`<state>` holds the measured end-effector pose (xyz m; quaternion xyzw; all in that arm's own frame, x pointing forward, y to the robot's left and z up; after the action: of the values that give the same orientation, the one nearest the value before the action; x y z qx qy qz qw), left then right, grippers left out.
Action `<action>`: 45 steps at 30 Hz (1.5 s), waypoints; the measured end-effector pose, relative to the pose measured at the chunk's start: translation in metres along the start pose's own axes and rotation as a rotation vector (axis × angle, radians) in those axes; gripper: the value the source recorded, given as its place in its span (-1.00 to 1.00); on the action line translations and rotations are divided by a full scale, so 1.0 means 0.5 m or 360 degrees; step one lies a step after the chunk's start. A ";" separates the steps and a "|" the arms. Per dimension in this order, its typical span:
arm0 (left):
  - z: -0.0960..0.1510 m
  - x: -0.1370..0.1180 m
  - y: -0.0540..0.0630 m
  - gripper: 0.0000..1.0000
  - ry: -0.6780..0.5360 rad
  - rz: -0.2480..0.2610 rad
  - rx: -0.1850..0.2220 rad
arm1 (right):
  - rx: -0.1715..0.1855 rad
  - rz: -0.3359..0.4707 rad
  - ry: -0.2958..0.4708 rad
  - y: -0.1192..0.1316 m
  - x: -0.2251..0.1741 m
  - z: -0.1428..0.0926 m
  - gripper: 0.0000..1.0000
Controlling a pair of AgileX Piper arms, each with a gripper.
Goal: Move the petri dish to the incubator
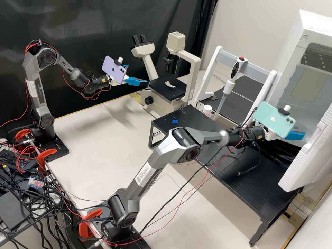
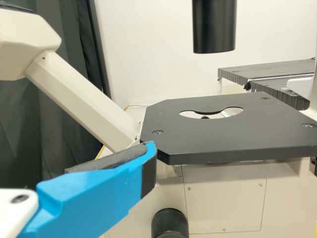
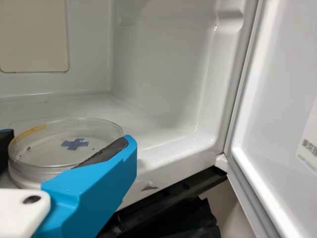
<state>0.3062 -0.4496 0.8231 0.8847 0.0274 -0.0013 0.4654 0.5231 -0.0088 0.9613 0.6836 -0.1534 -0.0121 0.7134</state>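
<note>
The petri dish (image 3: pixel 47 153) lies between the two fingers of the right hand (image 1: pixel 300 136), which grasps it by its sides at the mouth of the white incubator (image 1: pixel 309 74). A blue cross (image 3: pixel 75 144) shows at the dish. The incubator's door (image 3: pixel 277 89) stands open. Well apart, the left hand (image 1: pixel 137 74) is released, fingers spread, near the microscope (image 1: pixel 148 61).

From where I'm standing, it's bright but soft light, seemingly from overhead. The pale tabletop (image 1: pixel 103 145) glows across the middle of the high view, with blurry-edged shadows towards its far end; the black curtain (image 1: pixel 83 17), upper left, soaks up light apart from a faint sheen. In the right wrist view, the glossy incubator (image 3: pixel 158 59) looks greyer inside, its open door (image 3: pixel 282 114) catching white glare.
</note>
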 end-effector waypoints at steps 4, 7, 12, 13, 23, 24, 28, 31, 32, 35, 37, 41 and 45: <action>0.000 0.000 0.000 1.00 0.0000 0.0000 0.0000 | 0.0038 0.0007 0.0002 -0.002 0.024 0.000 -1.00; 0.000 0.000 0.000 1.00 0.0000 0.0000 0.0000 | 0.0051 -0.0004 -0.0009 -0.007 0.032 0.004 -1.00; 0.000 0.000 0.000 1.00 0.0000 0.0000 0.0000 | 0.0053 0.0006 -0.0007 -0.009 0.048 0.001 -1.00; 0.000 0.000 0.000 1.00 0.0000 0.0000 0.0000 | 0.0042 0.0008 -0.0003 -0.011 0.052 0.000 -1.00; 0.000 0.000 0.000 1.00 0.0000 0.0000 0.0000 | 0.0007 -0.0032 0.0009 -0.023 0.060 0.005 1.00; 0.000 0.000 0.000 1.00 0.0000 0.0000 0.0000 | 0.0005 -0.0034 0.0014 -0.024 0.060 0.003 1.00; 0.000 0.000 0.000 1.00 0.0000 0.0000 0.0000 | 0.0013 -0.0045 0.0026 -0.025 0.060 0.002 1.00; 0.000 0.000 0.000 1.00 0.0000 0.0000 0.0000 | 0.0017 -0.0059 0.0036 -0.026 0.060 0.001 1.00; 0.000 0.000 0.000 1.00 0.0000 0.0000 0.0000 | 0.0018 -0.0071 0.0039 -0.030 0.059 0.002 1.00; 0.000 0.000 0.000 1.00 0.0000 0.0000 0.0000 | 0.0021 -0.0091 0.0059 -0.035 0.054 0.004 1.00; 0.000 0.000 0.000 1.00 0.0000 0.0000 0.0000 | 0.0019 -0.0115 0.0067 -0.038 0.045 0.003 1.00; 0.000 0.000 0.000 1.00 0.0000 0.0000 0.0000 | 0.0045 -0.0124 0.0102 -0.037 0.022 0.000 1.00; 0.000 0.000 0.000 1.00 0.0000 0.0000 0.0000 | 0.0071 -0.0118 0.0102 -0.017 -0.012 0.010 1.00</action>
<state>0.3062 -0.4496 0.8231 0.8847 0.0274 -0.0013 0.4654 0.5179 -0.0130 0.9520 0.7046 -0.1051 -0.0132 0.7017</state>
